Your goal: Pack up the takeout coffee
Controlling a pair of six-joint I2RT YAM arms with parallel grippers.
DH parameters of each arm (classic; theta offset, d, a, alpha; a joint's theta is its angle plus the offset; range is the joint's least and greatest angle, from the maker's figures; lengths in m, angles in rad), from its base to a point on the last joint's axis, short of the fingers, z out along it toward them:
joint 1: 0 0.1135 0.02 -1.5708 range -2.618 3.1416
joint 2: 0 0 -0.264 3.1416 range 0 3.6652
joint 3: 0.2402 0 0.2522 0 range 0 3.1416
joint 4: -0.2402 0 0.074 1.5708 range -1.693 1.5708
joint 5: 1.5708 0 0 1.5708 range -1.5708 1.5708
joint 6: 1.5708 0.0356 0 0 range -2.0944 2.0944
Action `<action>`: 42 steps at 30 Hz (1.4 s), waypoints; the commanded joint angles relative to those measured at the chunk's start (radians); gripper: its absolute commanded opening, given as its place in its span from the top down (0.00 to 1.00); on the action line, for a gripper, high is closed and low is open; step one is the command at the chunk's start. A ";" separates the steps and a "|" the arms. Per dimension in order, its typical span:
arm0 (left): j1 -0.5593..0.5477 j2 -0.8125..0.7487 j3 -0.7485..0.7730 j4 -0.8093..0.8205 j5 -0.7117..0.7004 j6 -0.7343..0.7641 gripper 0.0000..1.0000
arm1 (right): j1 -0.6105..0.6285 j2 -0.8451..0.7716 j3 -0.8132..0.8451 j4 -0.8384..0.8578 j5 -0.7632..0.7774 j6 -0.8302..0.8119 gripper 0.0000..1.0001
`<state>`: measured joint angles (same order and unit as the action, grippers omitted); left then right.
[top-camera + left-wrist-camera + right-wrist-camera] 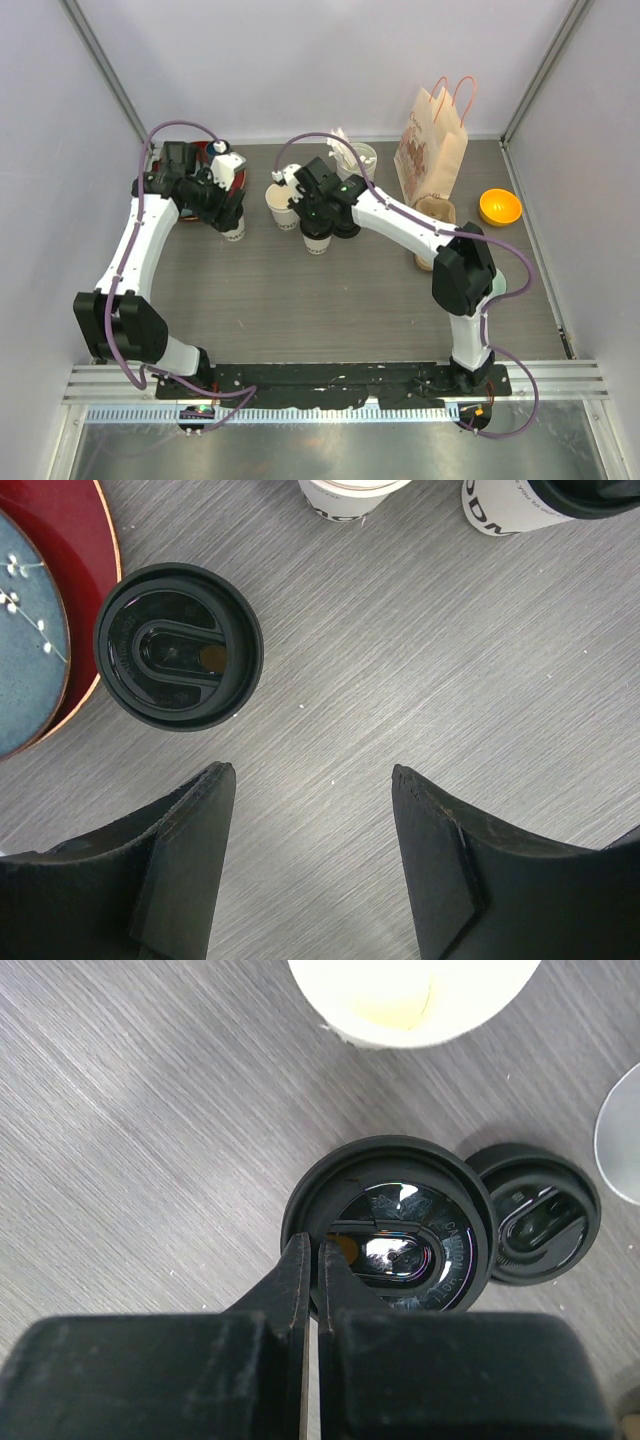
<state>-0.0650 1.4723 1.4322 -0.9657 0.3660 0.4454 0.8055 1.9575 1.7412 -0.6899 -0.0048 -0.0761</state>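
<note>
A white paper cup with a black lid [178,645] stands beside the red plate. My left gripper [312,772] hangs open just past it, with only bare table between its fingers. In the top view that cup [233,230] shows under the left gripper [222,212]. My right gripper [311,1247] is shut, its tips over the left rim of a black lid [400,1215] that sits on a second cup [317,243]. I cannot tell whether the tips pinch the rim. A loose black lid [537,1215] lies next to it. An uncovered white cup [410,995] stands just beyond.
A red plate [100,550] holding a blue plate [25,630] lies at the back left. A paper bag [430,150], a tan cup carrier [436,212] and an orange bowl [499,207] are at the right. A white cylinder of sticks [357,156] stands at the back.
</note>
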 commanded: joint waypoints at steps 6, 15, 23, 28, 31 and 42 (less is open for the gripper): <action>0.007 -0.043 -0.006 0.001 -0.009 0.001 0.32 | -0.086 0.072 0.133 0.023 -0.089 -0.074 0.99; 0.008 -0.036 -0.012 -0.004 -0.007 0.012 0.32 | -0.088 0.124 0.195 -0.007 -0.081 -0.093 0.78; 0.008 -0.030 -0.006 -0.016 -0.006 0.021 0.31 | -0.091 0.044 0.245 -0.026 -0.080 -0.086 0.39; 0.008 -0.026 0.000 -0.025 0.008 0.024 0.30 | -0.141 -0.103 0.311 -0.037 -0.125 -0.068 0.25; 0.008 -0.021 0.007 -0.030 0.014 0.018 0.30 | -0.183 -0.169 0.343 -0.036 -0.083 -0.054 0.20; 0.007 -0.021 0.004 -0.033 0.027 0.029 0.30 | -0.627 -0.221 0.339 -0.037 0.120 0.006 0.16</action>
<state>-0.0631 1.4643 1.4220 -0.9882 0.3687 0.4545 0.2615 1.6752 2.0781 -0.7105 0.0650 -0.0914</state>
